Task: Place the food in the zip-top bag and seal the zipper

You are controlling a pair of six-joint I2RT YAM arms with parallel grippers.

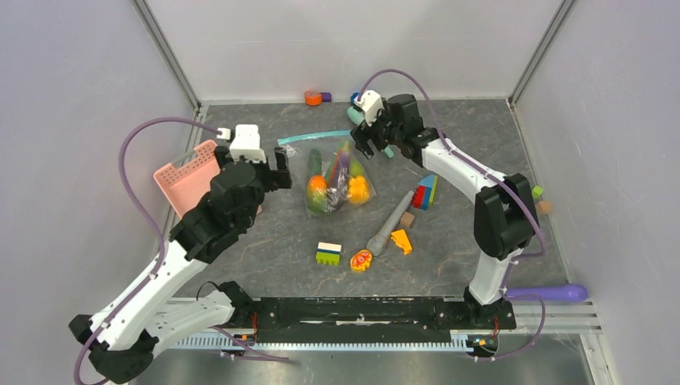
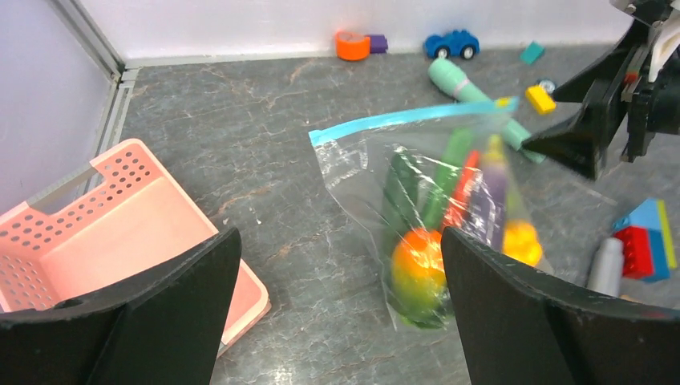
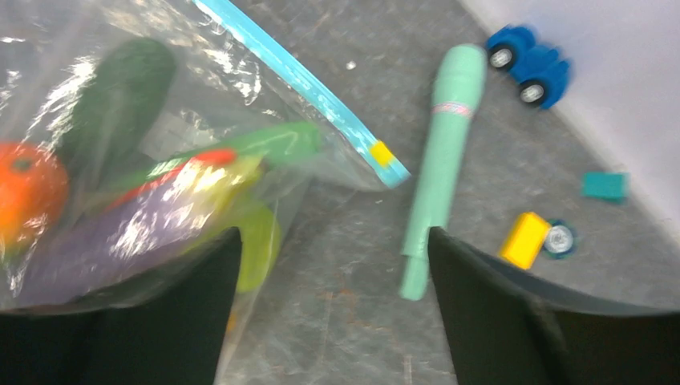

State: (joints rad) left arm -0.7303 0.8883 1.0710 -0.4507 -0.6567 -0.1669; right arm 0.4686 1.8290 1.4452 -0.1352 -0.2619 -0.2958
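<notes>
The clear zip-top bag (image 1: 337, 180) lies flat mid-table with the food inside: purple eggplant (image 1: 341, 171), an orange piece (image 1: 317, 186), a yellow piece (image 1: 358, 189) and green pieces. Its teal zipper (image 1: 314, 136) runs along the far edge, with a yellow slider (image 3: 382, 152) at its right end. I cannot tell whether the zipper is closed. My left gripper (image 1: 281, 175) is open and empty just left of the bag (image 2: 449, 216). My right gripper (image 1: 373, 146) is open and empty above the bag's far right corner (image 3: 144, 160), between the bag and a teal stick (image 3: 441, 160).
A pink slotted basket (image 1: 188, 176) stands left of the left gripper. Building blocks (image 1: 327, 253), a flat orange-red oval toy (image 1: 361, 260), a grey stick (image 1: 389, 223) and coloured blocks (image 1: 426, 192) lie near and right of the bag. A blue car (image 2: 451, 43) sits by the back wall.
</notes>
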